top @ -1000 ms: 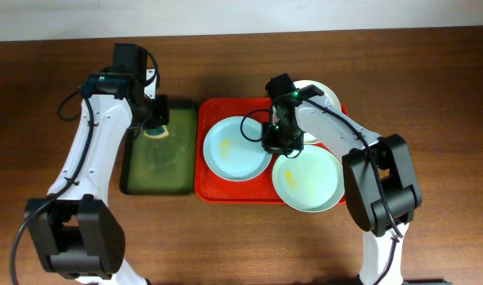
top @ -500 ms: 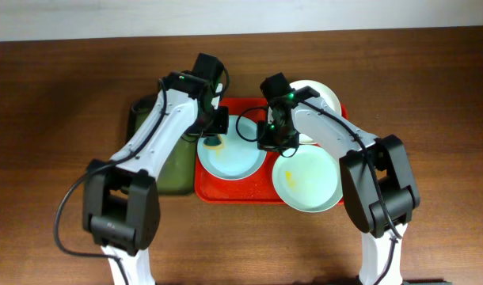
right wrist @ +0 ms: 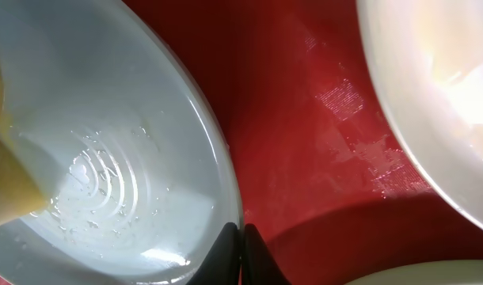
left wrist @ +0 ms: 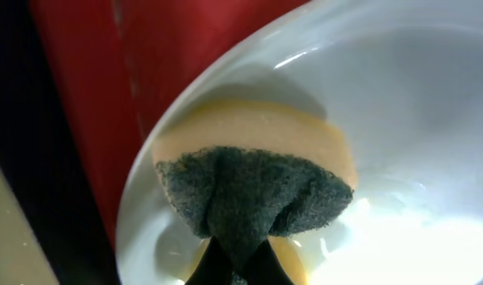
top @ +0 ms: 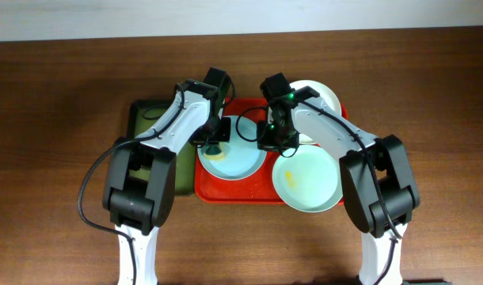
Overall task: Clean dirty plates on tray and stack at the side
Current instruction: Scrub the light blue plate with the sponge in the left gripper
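The red tray (top: 226,190) holds three plates. My left gripper (top: 214,145) is shut on a yellow sponge with a dark scrub pad (left wrist: 253,182) and presses it onto the left pale blue plate (top: 241,158), near its left rim (left wrist: 400,119). My right gripper (top: 271,142) is shut on that plate's right rim (right wrist: 107,142), jaws pinched at the edge (right wrist: 241,237). A white plate (top: 321,96) lies at the tray's back right. A second pale blue-green plate with yellow smears (top: 309,180) lies at the front right.
A dark green tray (top: 146,119) lies just left of the red tray, partly under my left arm. Brown table surrounds both trays. Red tray floor (right wrist: 305,158) shows between the plates.
My left arm swung from the green tray over to the left plate, carrying the sponge, and now rests it on the plate. My right gripper stayed on the plate's rim.
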Controlling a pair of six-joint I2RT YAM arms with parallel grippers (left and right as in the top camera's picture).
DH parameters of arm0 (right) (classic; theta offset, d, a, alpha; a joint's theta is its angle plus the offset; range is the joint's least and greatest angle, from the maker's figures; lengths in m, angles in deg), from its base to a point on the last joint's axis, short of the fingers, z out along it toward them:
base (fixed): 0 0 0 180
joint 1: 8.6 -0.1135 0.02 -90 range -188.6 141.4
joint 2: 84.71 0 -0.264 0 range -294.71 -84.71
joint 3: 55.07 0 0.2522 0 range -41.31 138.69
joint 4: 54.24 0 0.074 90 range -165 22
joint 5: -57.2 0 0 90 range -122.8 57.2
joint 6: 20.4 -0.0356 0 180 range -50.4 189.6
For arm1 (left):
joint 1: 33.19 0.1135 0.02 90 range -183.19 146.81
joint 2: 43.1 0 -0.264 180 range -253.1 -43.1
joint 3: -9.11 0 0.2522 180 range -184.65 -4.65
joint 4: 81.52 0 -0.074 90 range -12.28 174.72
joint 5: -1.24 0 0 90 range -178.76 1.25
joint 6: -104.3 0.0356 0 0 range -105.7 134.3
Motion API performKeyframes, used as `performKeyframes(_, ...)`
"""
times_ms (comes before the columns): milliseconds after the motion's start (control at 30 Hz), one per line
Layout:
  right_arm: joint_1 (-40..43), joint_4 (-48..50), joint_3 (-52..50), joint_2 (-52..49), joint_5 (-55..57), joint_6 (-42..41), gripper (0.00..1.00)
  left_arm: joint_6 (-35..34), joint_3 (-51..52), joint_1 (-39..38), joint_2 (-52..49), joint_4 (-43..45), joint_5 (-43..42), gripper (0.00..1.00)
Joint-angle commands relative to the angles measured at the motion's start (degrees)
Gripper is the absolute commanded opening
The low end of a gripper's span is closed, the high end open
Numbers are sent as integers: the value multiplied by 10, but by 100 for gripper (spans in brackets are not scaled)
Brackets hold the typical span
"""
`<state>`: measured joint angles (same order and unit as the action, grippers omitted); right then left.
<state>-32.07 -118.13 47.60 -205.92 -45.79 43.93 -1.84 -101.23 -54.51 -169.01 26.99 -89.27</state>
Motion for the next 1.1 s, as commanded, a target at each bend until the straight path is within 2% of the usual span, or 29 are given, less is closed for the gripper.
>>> performKeyframes(0, -6, 1, -6, -10, 12, -1, 4, -6, -6, -13, -9, -13, 56, 0)
performKeyframes(67, -6, 1, -6, -10, 12, -1, 4, -23, 10, -35, -12, 0, 98, 0)
performKeyframes(133, -6, 0, -6, -10, 12, -1, 4, -23, 17, -45, -28, 3, 81, 0)
performKeyframes(167, -6, 0, -6, -10, 12, -1, 5, -18, 17, -45, -40, 0, 33, 0)
performKeyframes(300, -6, 0, -6, -10, 12, -1, 4, 73, 9, -32, -49, 3, -209, 0)
performKeyframes(367, -6, 0, -6, -10, 12, -1, 4, 81, -8, -4, -48, -11, -271, 0)
performKeyframes(433, -6, 0, -6, -10, 12, -1, 4, 81, -56, 18, -38, -52, -235, 0)
performKeyframes(500, -6, 1, -6, -10, 12, -1, 4, 81, -129, 18, -22, -89, -79, 0)
performKeyframes(567, -6, 0, -6, -10, 12, -1, 4, 81, -134, 16, -26, -86, -26, 0)
performKeyframes(700, -6, 1, -6, -10, 12, -1, 4, 81, -128, 16, -66, -84, -27, 0)
performKeyframes(967, -6, 2, -6, -10, 12, -1, 4, 79, -100, 3, -124, -51, -78, 0)
performKeyframes(1000, -6, 3, -6, -10, 12, -1, 4, 87, -96, -2, -137, -51, -120, 0)
performKeyframes(1067, -6, 7, -6, -10, 12, -1, 4, 148, -96, -20, -145, -50, -276, 0)
